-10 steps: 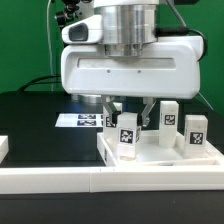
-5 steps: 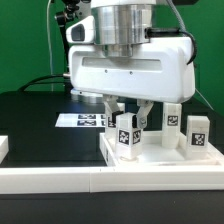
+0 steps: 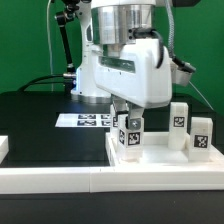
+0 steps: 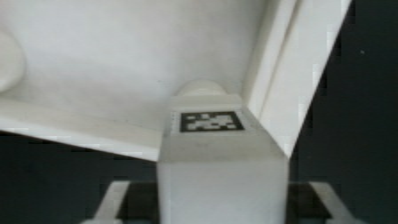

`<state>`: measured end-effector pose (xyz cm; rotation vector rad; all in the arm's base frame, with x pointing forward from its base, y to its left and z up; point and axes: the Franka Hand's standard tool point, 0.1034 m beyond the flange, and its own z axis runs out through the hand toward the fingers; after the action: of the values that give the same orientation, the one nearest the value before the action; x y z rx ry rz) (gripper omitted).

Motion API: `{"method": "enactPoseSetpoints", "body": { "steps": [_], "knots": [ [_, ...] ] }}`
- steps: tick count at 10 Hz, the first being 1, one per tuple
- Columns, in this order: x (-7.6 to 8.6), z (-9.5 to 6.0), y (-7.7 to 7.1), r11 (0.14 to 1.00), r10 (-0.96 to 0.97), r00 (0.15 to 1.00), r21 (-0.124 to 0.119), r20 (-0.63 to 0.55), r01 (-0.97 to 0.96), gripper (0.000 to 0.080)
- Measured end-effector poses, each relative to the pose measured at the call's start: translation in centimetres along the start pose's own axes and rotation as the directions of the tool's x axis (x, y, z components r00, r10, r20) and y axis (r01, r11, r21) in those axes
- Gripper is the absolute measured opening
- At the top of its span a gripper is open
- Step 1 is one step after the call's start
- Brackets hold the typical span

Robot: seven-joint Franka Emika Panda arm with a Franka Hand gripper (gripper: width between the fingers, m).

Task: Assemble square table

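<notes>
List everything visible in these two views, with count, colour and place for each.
square tabletop: one, white, raised rim, on the black table toward the exterior view's right.
legs: four seen, white with black-and-white tags; one between the fingers, one behind it, two upright at the exterior view's right.
marker board: one, white, flat on the table behind.
border rail: white, along the front edge.
table: black.
gripper: one, white body, over the tabletop, closed around the leg.
</notes>
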<state>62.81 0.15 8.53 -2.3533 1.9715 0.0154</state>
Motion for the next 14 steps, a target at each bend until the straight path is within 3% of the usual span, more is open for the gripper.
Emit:
{"method": "enactPoseSetpoints", "body": {
  "steps": [3,7,8,9,10,14],
  "knots": [
    [0.07,-0.01,-0.05,0.991,0.136,0.991,-0.012,0.004,-0.135,0.0290],
    [0.06,0.05,-0.03,0.996,0.083,0.997,-0.012,0.004,-0.083,0.0297],
    [0.05,0.05,-0.03,0.999,0.038,0.999,-0.012,0.005,-0.038,0.0468],
    [-0.08,0.07,0.05,0.998,-0.056,0.998,-0.021,0.003,0.056,0.0468],
    [-0.48,0.04,0.00,0.988,-0.154,0.988,-0.025,0.003,0.154,0.0613],
    [-0.50,-0.50,-0.10,0.869,-0.494,0.869,-0.009,0.002,0.494,0.0648]
  ]
}}
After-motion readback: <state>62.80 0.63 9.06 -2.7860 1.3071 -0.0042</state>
